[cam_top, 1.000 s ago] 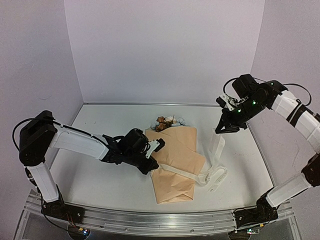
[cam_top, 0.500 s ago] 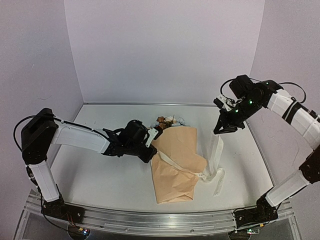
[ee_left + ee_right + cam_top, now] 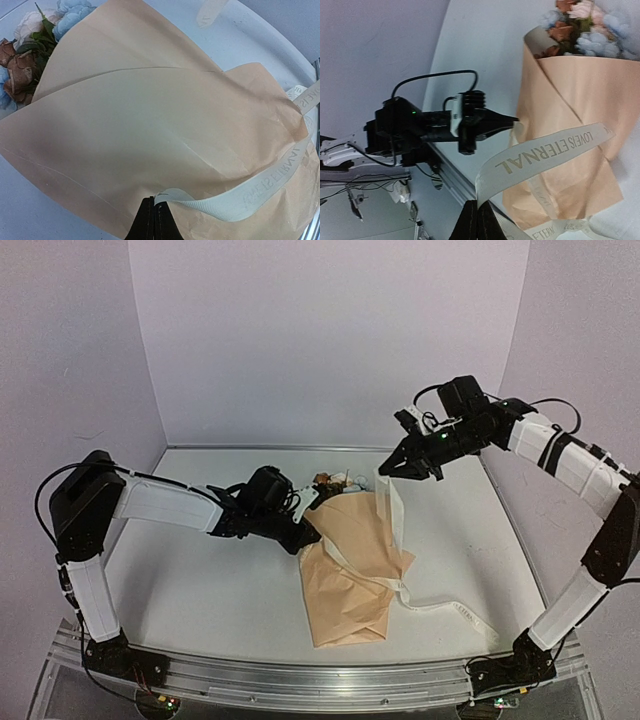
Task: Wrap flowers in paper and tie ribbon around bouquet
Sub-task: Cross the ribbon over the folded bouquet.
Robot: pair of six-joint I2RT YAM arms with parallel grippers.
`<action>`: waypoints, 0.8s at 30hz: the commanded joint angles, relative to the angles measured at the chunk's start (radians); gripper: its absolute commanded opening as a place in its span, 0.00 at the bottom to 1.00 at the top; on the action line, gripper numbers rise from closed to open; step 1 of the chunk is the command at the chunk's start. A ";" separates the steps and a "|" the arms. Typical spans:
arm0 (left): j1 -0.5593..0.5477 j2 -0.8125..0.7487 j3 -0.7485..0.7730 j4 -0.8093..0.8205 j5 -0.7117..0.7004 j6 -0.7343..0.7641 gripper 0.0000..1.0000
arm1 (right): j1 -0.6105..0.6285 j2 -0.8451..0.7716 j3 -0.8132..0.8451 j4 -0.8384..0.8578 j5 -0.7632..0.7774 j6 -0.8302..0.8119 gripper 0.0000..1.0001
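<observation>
The bouquet lies on the table as a peach-tan paper [image 3: 350,570] cone, its flowers [image 3: 335,482] at the far end. My left gripper [image 3: 307,536] is at the cone's left edge, shut on one end of the cream ribbon [image 3: 240,202], as the left wrist view shows at the gripper [image 3: 154,212]. The ribbon [image 3: 362,575] crosses the paper [image 3: 150,115], then rises to my right gripper [image 3: 384,471], which hovers over the cone's upper right. In the right wrist view that gripper [image 3: 480,212] is shut on the lettered ribbon [image 3: 545,150]. A loose tail [image 3: 460,612] trails right.
The white table [image 3: 200,590] is walled in lavender at the back and both sides. A metal rail [image 3: 320,680] runs along the near edge by the arm bases. My left arm [image 3: 160,508] lies low across the table's left half.
My right gripper has swung left and up over the bouquet, pulling the ribbon along and dragging its loose pile out flat. My left gripper has shifted back slightly with its ribbon end.
</observation>
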 commanded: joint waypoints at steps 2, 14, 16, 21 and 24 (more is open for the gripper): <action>0.031 0.023 0.047 0.035 0.153 -0.010 0.00 | 0.062 0.069 -0.057 0.316 -0.318 0.271 0.00; 0.065 0.065 0.065 0.027 0.217 -0.030 0.00 | 0.126 0.152 -0.116 -0.249 -0.282 -0.137 0.35; 0.066 0.066 0.064 0.027 0.222 -0.030 0.00 | 0.126 0.137 -0.130 -0.262 -0.195 -0.149 0.48; 0.068 0.066 0.064 0.028 0.233 -0.030 0.00 | 0.132 0.127 -0.103 -0.262 0.044 -0.066 0.67; 0.069 0.067 0.064 0.030 0.261 -0.030 0.00 | 0.157 0.172 -0.065 -0.250 0.155 0.025 0.66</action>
